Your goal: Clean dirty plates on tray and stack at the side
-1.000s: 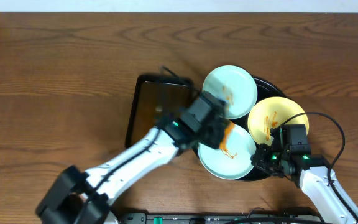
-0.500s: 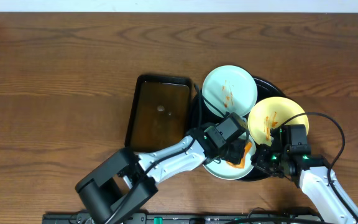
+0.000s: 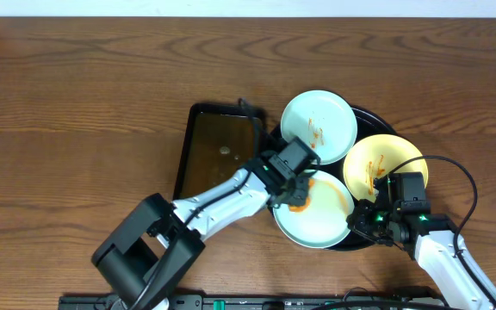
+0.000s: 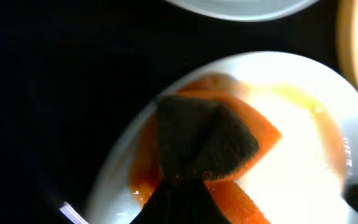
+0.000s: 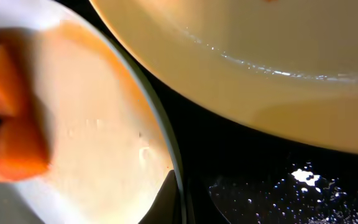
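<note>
The black tray [image 3: 364, 114] holds three plates. A mint plate [image 3: 327, 116] with red smears lies at the back, and a yellow plate [image 3: 394, 155] with smears at the right. The near mint plate [image 3: 321, 220] looks mostly wiped, with a faint orange streak. My left gripper [image 3: 296, 191] is shut on an orange sponge [image 4: 204, 140] with a dark pad, pressed on the near plate's [image 4: 303, 162] upper left. My right gripper [image 3: 362, 220] is shut on that plate's right rim [image 5: 166, 149], one finger on each side [image 5: 180, 199].
A dark brown rectangular tray [image 3: 218, 155] lies just left of the black tray, under my left arm. Brown wooden table [image 3: 76, 103] spreads to the left and back. The yellow plate [image 5: 260, 50] sits close above my right gripper, with wet black tray [image 5: 278, 180] beside it.
My left gripper swept the sponge down to the near plate's middle, then back to its upper left. The plate's red smear is fainter but not gone. The right gripper has not moved.
</note>
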Action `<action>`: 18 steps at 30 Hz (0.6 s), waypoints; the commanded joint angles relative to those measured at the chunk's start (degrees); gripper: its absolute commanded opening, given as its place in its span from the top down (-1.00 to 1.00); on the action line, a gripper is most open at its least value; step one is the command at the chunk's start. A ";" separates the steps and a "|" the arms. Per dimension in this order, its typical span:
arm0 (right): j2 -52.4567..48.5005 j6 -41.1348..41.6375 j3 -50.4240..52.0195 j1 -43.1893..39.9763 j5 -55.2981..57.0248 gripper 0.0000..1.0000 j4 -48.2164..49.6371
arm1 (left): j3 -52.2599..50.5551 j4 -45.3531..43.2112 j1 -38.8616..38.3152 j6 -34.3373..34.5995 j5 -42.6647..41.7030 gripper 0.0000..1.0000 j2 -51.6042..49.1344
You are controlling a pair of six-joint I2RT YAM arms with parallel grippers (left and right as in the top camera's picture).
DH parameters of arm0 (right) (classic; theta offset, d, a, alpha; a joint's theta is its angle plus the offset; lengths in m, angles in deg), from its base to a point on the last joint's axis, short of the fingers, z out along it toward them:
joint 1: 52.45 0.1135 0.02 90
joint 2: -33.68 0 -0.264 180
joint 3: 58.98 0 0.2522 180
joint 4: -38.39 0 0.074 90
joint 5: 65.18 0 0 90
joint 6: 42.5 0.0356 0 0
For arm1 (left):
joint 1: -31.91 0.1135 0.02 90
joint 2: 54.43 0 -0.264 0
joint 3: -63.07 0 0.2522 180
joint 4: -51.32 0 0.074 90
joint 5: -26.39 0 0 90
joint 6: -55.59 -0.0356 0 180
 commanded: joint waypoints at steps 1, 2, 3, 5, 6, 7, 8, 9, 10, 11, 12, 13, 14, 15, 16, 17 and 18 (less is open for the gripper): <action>-0.13 0.24 0.17 0.39 -0.02 0.98 -0.11 | -0.11 1.46 1.46 -5.03 4.17 0.85 2.51; -0.13 0.24 0.17 0.39 -0.02 0.97 -0.11 | -0.09 1.46 1.70 -6.60 4.17 0.85 3.82; -0.13 0.24 0.20 0.39 -0.02 0.97 -0.11 | -0.07 1.46 1.90 -7.87 4.17 0.85 5.42; -0.13 0.24 0.17 0.39 -0.02 0.97 -0.15 | -0.07 1.49 2.43 -10.80 4.22 0.85 9.07; -0.13 0.24 0.17 0.39 0.00 0.97 -0.15 | -0.09 1.55 2.84 -11.96 4.24 0.85 11.02; -0.13 0.24 0.17 0.39 -0.02 0.97 -0.15 | -0.09 1.95 3.32 -12.22 4.92 0.85 12.83; -0.13 0.24 0.20 0.39 0.00 0.98 -0.13 | -0.09 2.67 3.96 -12.22 6.25 0.85 14.84; -0.13 0.24 0.17 0.39 0.00 0.97 -0.13 | -0.09 3.30 4.48 -12.22 7.26 0.85 16.09; -0.13 0.24 0.20 0.39 0.00 0.97 -0.11 | -0.09 4.11 5.14 -12.22 8.39 0.85 17.40; -0.13 0.24 0.20 0.39 0.00 0.97 -0.11 | -0.09 5.20 6.01 -12.22 9.29 0.85 18.69; -0.13 0.24 0.17 0.39 0.00 0.98 -0.11 | -0.09 6.19 6.80 -12.22 9.77 0.85 19.50; -0.13 0.24 0.17 0.39 0.00 0.97 -0.11 | -0.09 7.06 7.65 -12.22 9.77 0.85 20.15; -0.13 0.24 0.17 0.39 0.00 0.97 -0.09 | -0.09 7.98 8.57 -12.22 9.77 0.85 20.52; -0.13 0.24 0.17 0.39 0.00 0.95 -0.09 | -0.09 8.94 9.51 -12.22 9.77 0.85 20.72; -0.13 0.24 0.20 0.39 0.00 0.93 -0.09 | -0.09 9.90 10.51 -12.22 9.75 0.85 20.74; -0.13 0.24 0.20 0.39 0.00 0.90 -0.11 | -0.11 10.71 11.52 -12.22 9.75 0.85 20.74; -0.15 0.24 0.17 0.39 0.00 0.89 -0.13 | -0.24 11.39 12.48 -12.22 9.75 0.85 20.68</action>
